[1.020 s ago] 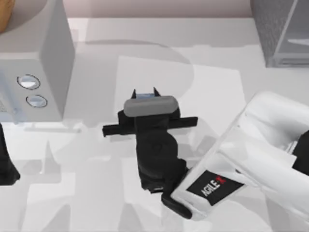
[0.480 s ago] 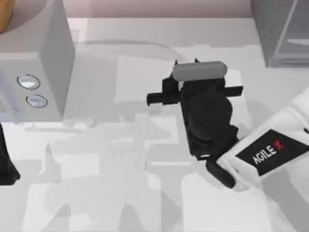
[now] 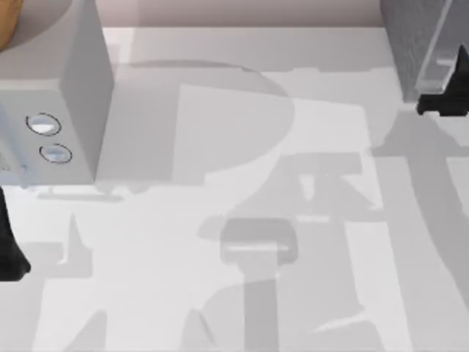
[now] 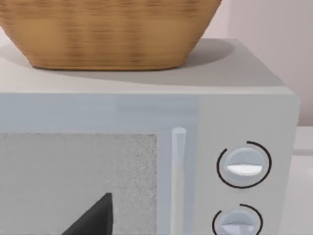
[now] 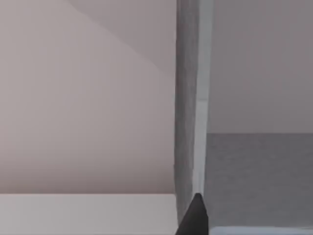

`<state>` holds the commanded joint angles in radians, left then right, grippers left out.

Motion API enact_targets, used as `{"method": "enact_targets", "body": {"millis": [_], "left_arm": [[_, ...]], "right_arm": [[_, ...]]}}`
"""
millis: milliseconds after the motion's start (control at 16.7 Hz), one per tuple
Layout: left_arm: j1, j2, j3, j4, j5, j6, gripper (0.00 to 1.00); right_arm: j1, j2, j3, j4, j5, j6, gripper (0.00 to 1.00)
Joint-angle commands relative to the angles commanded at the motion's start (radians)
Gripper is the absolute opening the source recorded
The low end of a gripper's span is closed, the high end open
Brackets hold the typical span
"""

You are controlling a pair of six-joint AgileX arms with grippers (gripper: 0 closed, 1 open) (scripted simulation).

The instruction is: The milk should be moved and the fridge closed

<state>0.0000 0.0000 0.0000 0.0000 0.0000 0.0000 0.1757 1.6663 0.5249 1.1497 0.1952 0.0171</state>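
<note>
The fridge, dark grey and speckled, stands at the table's far right corner, and its front edge is paler. My right gripper shows as a black shape at the right edge, just in front of the fridge. In the right wrist view the fridge's front edge runs upright close ahead, with the grey inside of the fridge beside it. The milk is out of view. My left arm is parked at the left edge.
A light grey box with two round dials stands at the back left, close in front of the left wrist camera. A woven basket sits on top of it. The white table carries arm shadows.
My right arm has swung from the middle of the table to the far right, up to the fridge. The left arm has not moved.
</note>
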Motion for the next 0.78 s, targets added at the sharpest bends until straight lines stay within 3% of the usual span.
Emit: {"method": "enact_targets", "body": {"millis": [240,780], "left_arm": [[0.0,0.0,0.0,0.0,0.0,0.0,1.0],[0.0,0.0,0.0,0.0,0.0,0.0,1.0]], "right_arm": [[-0.149,-0.149,-0.123,-0.033,-0.144,-0.001,0.0],[-0.177,-0.088,-0.062,-0.036,-0.174,0.001,0.0]]}}
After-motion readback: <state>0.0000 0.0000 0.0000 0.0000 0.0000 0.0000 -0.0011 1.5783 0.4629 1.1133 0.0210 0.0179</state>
